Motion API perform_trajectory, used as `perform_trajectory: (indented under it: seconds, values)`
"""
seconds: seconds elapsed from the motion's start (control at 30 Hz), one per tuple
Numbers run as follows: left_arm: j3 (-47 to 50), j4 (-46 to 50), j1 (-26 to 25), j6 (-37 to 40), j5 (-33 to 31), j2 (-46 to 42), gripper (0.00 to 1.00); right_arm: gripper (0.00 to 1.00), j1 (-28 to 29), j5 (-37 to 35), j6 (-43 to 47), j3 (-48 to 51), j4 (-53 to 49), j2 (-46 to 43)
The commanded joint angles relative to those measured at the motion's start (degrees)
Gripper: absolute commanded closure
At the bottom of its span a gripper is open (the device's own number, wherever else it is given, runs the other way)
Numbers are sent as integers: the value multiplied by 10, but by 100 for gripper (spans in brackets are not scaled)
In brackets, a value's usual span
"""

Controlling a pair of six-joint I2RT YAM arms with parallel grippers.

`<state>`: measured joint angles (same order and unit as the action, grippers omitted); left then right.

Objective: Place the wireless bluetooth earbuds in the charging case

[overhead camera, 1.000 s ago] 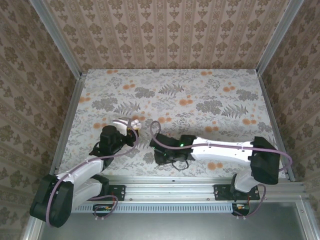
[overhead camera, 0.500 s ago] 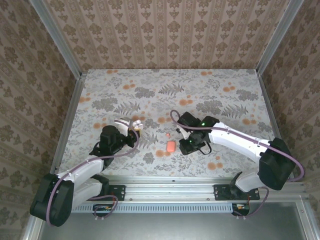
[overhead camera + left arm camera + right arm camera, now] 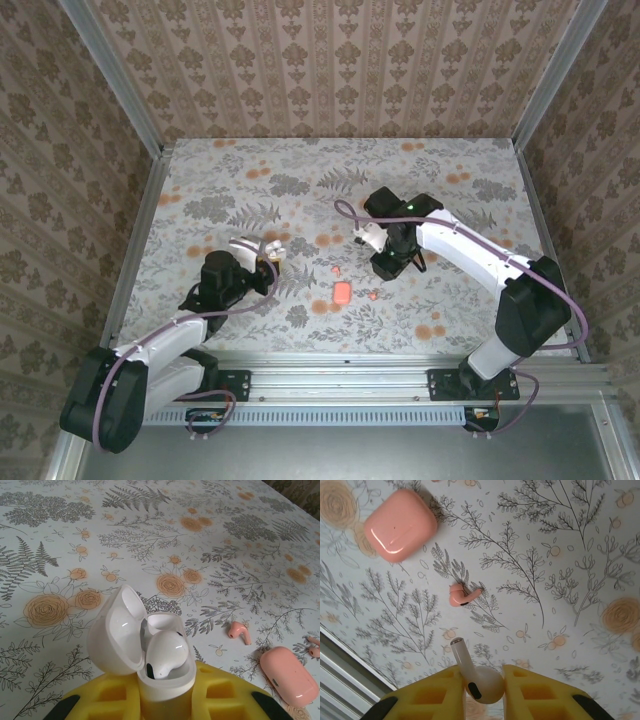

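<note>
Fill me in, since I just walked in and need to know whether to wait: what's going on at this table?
The left fingers are shut on the open white case, which has one white earbud sitting in it. The right fingers pinch a second white earbud above the table. The closed coral case lies on the table, with a coral earbud and another coral bud loose near it, not yet put in.

Lab test booth; aluminium rails (image 3: 340,378); papered walls (image 3: 340,70); floral-print tabletop (image 3: 300,180)
</note>
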<state>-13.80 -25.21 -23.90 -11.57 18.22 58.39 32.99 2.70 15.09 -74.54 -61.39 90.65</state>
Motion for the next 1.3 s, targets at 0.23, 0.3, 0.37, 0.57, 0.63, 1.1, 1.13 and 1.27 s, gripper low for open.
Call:
perform_trajectory:
  seconds: [0.23, 0.3, 0.37, 0.57, 0.63, 1.1, 1.13, 1.27]
  values:
    - [-14, 12, 13, 2, 1, -24, 95, 76, -17, -31, 261, 17, -11, 36]
    - [-13, 13, 16, 1, 0, -28, 95, 77, -18, -27, 294, 24, -12, 46]
    - [-13, 13, 20, 0, 1, -30, 95, 76, -17, -37, 326, 31, -12, 55]
    - [-13, 8, 30, -5, 7, -27, 95, 75, -16, -84, 437, 60, -8, 78]
    - [-13, 6, 32, -6, 8, -25, 95, 76, -14, -93, 463, 72, 1, 82]
    - [-18, -4, 46, -8, 21, -6, 95, 72, 1, -107, 518, 119, 54, 100]
    - [-18, -5, 46, -8, 22, -3, 95, 71, 3, -105, 519, 121, 56, 101]
    - [-21, -8, 47, -9, 25, 1, 95, 70, 9, -102, 514, 126, 65, 100]
